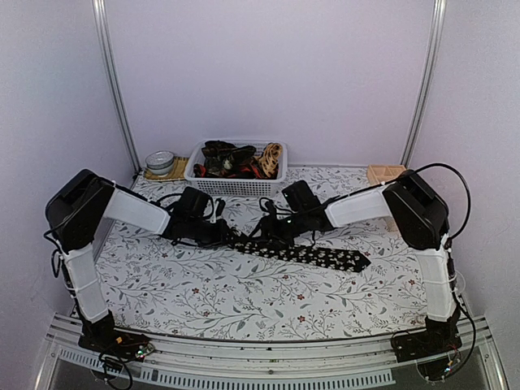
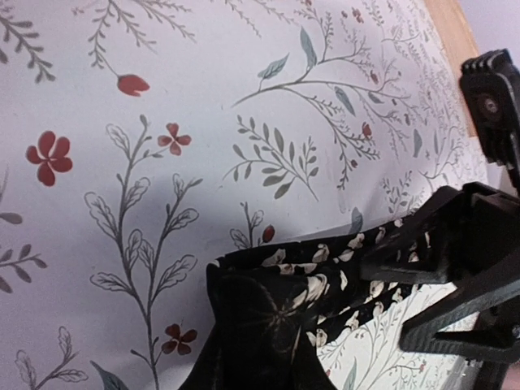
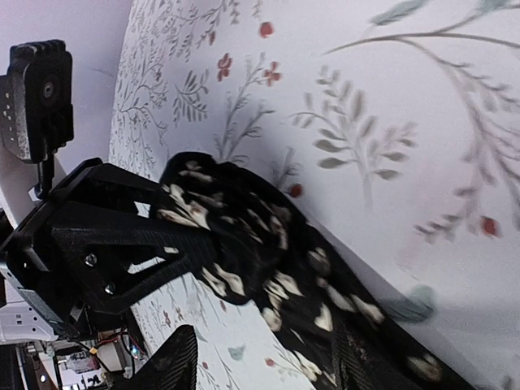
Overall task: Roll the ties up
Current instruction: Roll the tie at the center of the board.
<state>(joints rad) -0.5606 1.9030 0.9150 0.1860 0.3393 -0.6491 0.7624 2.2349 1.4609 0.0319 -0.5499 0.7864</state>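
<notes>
A black tie with pale flower specks (image 1: 313, 255) lies across the floral tablecloth, its wide tip to the right. Its left end is folded over into a small bunch (image 2: 325, 272). My left gripper (image 1: 228, 236) is shut on that bunch; in the right wrist view its black fingers (image 3: 183, 244) close on the cloth (image 3: 244, 244). My right gripper (image 1: 274, 234) hangs just right of it, over the tie. It is open (image 3: 264, 361), with the tie passing beside its right finger (image 3: 366, 366). More ties lie heaped in the basket (image 1: 231, 159).
A white slatted basket (image 1: 236, 186) stands at the back centre. A stack of bowls sits on a mat to its left. A small wooden tray (image 1: 383, 173) is at the back right. Black cables loop around both wrists.
</notes>
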